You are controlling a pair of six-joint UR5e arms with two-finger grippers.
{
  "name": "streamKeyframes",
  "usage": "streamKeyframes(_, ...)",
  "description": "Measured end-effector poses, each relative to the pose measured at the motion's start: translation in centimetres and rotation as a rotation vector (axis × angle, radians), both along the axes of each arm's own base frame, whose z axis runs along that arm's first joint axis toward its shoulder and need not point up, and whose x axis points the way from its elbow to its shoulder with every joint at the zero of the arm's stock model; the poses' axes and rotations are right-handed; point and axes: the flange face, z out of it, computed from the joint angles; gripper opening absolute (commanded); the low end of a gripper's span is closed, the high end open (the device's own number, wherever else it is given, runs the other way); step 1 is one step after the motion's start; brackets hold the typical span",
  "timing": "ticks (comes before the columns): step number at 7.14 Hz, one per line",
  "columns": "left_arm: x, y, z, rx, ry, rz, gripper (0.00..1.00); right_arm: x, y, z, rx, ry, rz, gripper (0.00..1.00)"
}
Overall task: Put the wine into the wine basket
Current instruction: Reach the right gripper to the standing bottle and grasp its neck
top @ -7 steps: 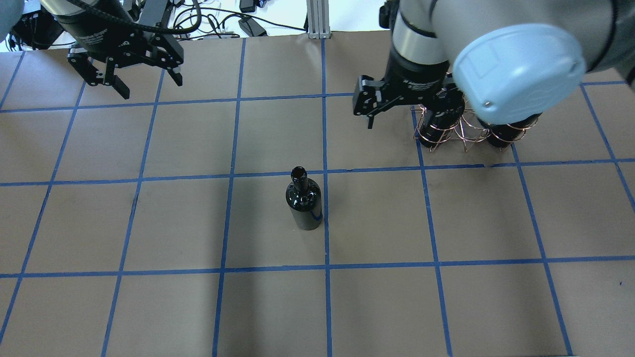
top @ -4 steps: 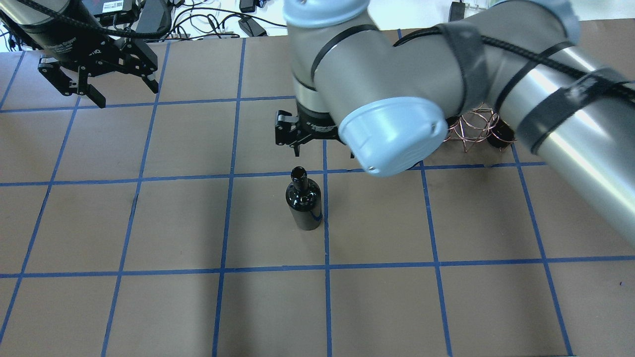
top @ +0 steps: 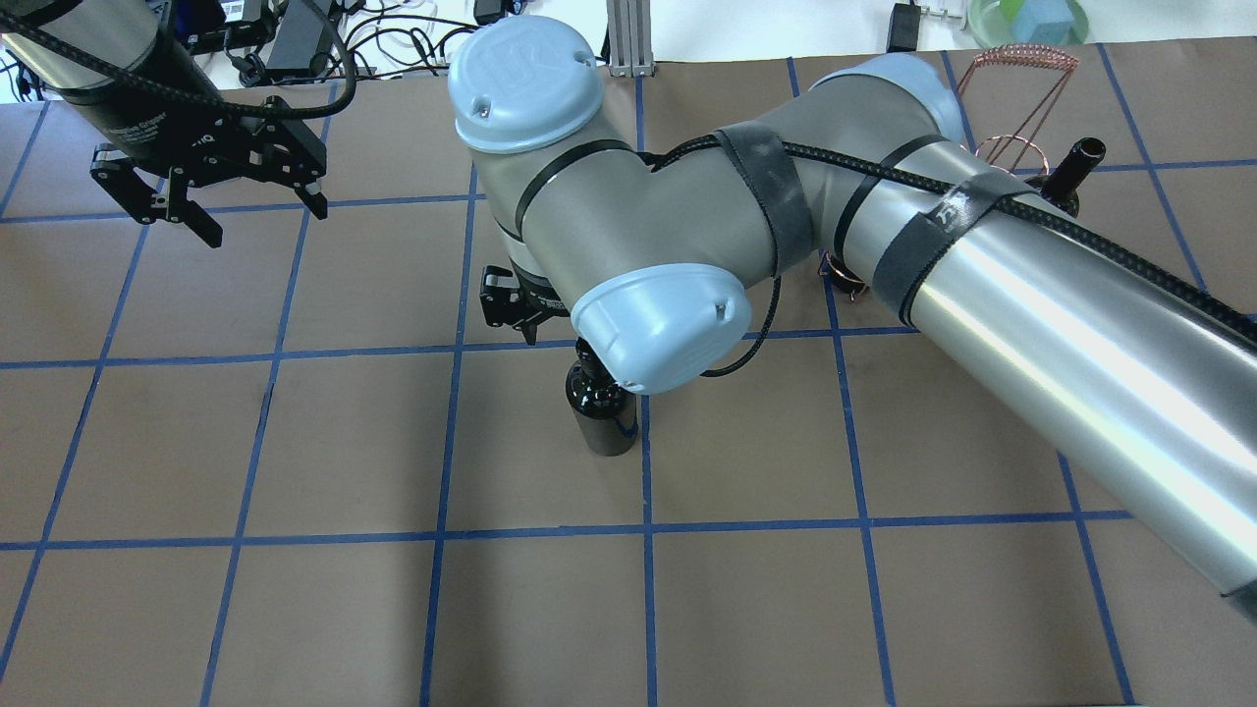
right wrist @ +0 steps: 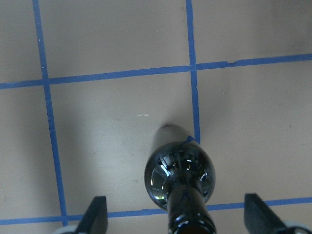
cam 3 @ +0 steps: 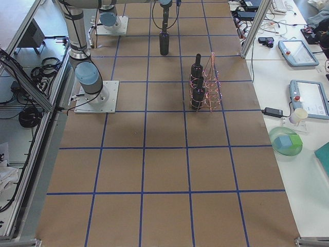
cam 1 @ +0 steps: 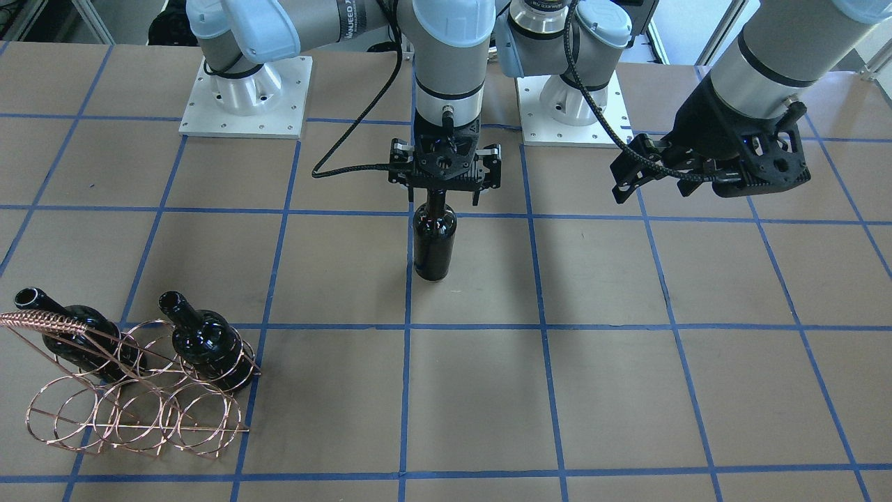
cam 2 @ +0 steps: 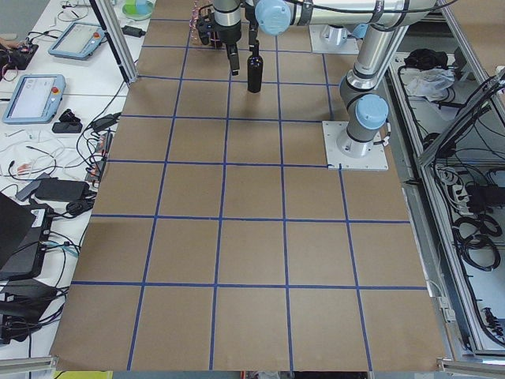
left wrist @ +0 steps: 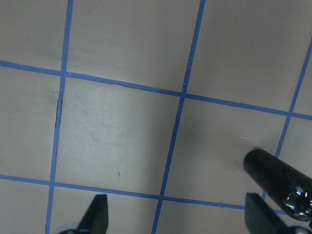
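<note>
The right gripper (cam 1: 443,199) is spread wide, one finger on each side of the neck of the wine (cam 1: 434,240). The right wrist view shows a gap on both sides, so it's got hold of nothing. That view cuts the bottle's mouth off at the bottom edge. From behind the robot you barely see any of this: the right arm's elbow cap covers the neck and most of the gripper, so only the bottle's shoulder and body show. The wine stands upright near the middle of the table (cam 1: 627,390), its base right beside one of the blue tape lines (cam 1: 543,326). The right arm reaches out over the table with its wrist pointing straight down. Seen from behind the robot, the wine basket (cam 1: 139,411) sits at about 2 o'clock from the wine, well apart. The forearm hides most of it, leaving just the twisted handle and one neck poking out. The front view shows two other bottles (cam 1: 205,341) in it, though I can't say which hoops. The left gripper (top: 265,224) hangs at about 10 o'clock, pointing almost straight down, fingers wide apart and empty.
</note>
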Motion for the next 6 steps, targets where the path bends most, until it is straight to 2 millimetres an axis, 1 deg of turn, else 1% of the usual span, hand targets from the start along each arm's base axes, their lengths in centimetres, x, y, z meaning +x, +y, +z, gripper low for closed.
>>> streamKeyframes(1, 0.08, 0.26, -0.56, 0.013, -0.01, -0.032, 1.0, 0.0, 0.0, -0.45, 0.007, 0.005, 0.018, 0.63)
streamKeyframes(3, 0.2, 0.56, -0.95, 0.021, -0.024, -0.062, 1.0, -0.19, -0.03, -0.74, 0.015, 0.016, 0.057, 0.38)
streamKeyframes(4, 0.25, 0.58, -0.9, 0.019, -0.026, -0.068, 1.0, -0.32, -0.1, -0.82, 0.019, 0.018, 0.062, 0.22)
streamKeyframes(5, 0.33, 0.56, -0.95, 0.019, -0.025, -0.07, 1.0, -0.45, -0.21, -0.84, 0.021, 0.016, 0.063, 0.11)
streamKeyframes(6, 0.39, 0.52, -1.06, 0.021, -0.025, -0.07, 1.0, -0.49, -0.24, -0.82, 0.023, 0.014, 0.062, 0.07)
